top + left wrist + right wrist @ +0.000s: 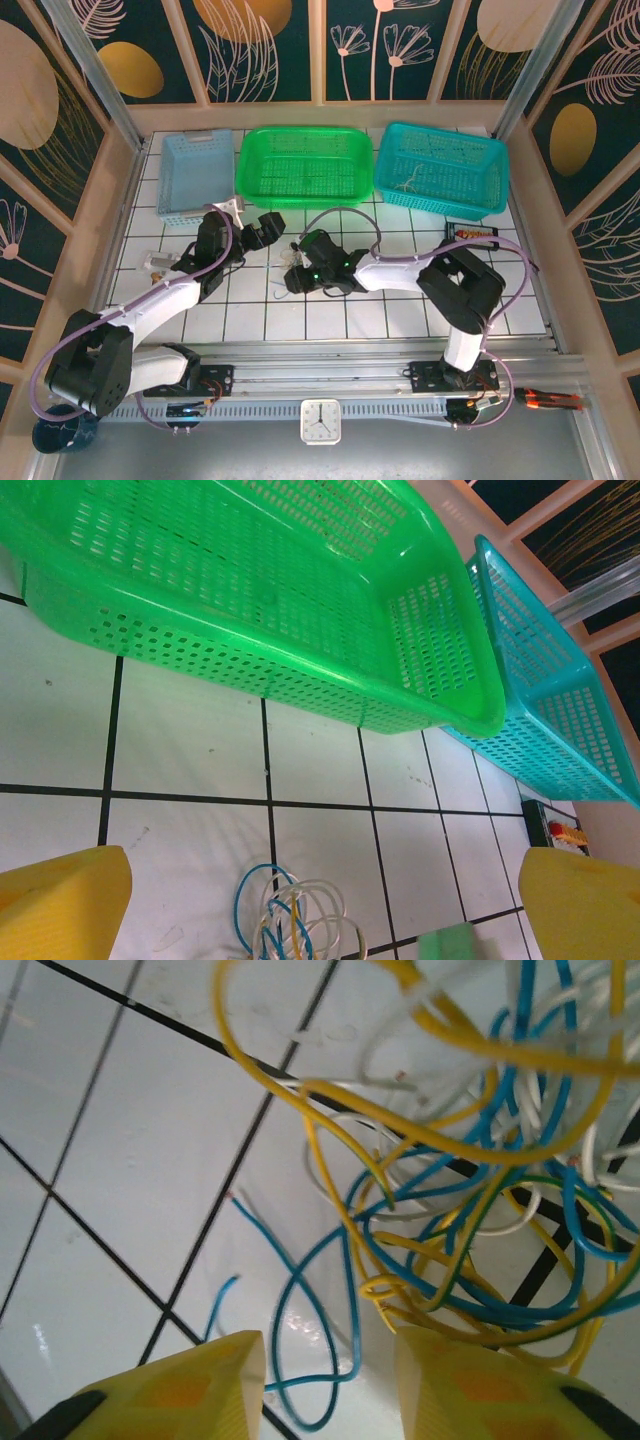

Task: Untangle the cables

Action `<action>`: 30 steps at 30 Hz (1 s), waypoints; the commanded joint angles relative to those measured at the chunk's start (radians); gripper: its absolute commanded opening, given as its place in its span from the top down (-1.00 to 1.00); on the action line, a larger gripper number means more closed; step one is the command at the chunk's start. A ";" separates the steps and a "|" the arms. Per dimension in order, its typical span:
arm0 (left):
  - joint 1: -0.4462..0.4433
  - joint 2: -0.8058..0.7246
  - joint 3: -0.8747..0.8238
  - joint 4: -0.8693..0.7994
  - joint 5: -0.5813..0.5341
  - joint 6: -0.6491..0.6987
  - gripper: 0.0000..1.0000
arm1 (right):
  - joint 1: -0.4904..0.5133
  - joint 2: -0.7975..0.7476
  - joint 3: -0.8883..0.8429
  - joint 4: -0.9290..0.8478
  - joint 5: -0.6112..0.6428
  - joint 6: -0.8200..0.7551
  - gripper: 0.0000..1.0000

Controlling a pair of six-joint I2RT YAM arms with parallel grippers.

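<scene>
The cables are a small tangle of thin blue, yellow and white wires on the white tiles in front of the green basket. In the right wrist view, the cables loop over one another. My right gripper is low at the tangle. One blue loop lies in the gap of the right gripper, whose yellow pads stand apart without pinching it. My left gripper hovers just left of and behind the tangle. The left gripper is wide open above the cables, holding nothing.
Three baskets line the far edge: light blue, green and teal. A dark flat object lies in front of the teal basket. A small item lies at the left by my left arm.
</scene>
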 commanded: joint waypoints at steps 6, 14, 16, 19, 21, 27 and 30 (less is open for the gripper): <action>0.007 -0.004 0.005 -0.006 -0.006 -0.019 -0.98 | -0.073 -0.006 -0.017 0.072 0.038 0.041 0.78; 0.008 0.006 0.009 -0.003 0.002 -0.018 -0.97 | -0.186 -0.075 -0.117 0.137 0.020 0.124 1.00; 0.007 0.008 0.008 0.000 0.005 -0.018 -0.98 | -0.205 -0.097 -0.146 0.151 0.015 0.148 1.00; 0.008 0.016 0.006 0.006 0.008 -0.018 -0.98 | -0.211 -0.128 -0.172 0.167 0.003 0.180 1.00; 0.008 0.022 0.006 0.011 0.013 -0.021 -0.98 | -0.209 -0.145 -0.185 0.186 -0.016 0.205 1.00; 0.008 0.038 0.001 0.035 0.045 -0.036 -0.98 | -0.213 -0.178 -0.214 0.277 -0.064 0.294 1.00; 0.007 0.040 -0.010 0.050 0.067 -0.052 -0.97 | -0.224 -0.180 -0.217 0.317 -0.085 0.328 1.00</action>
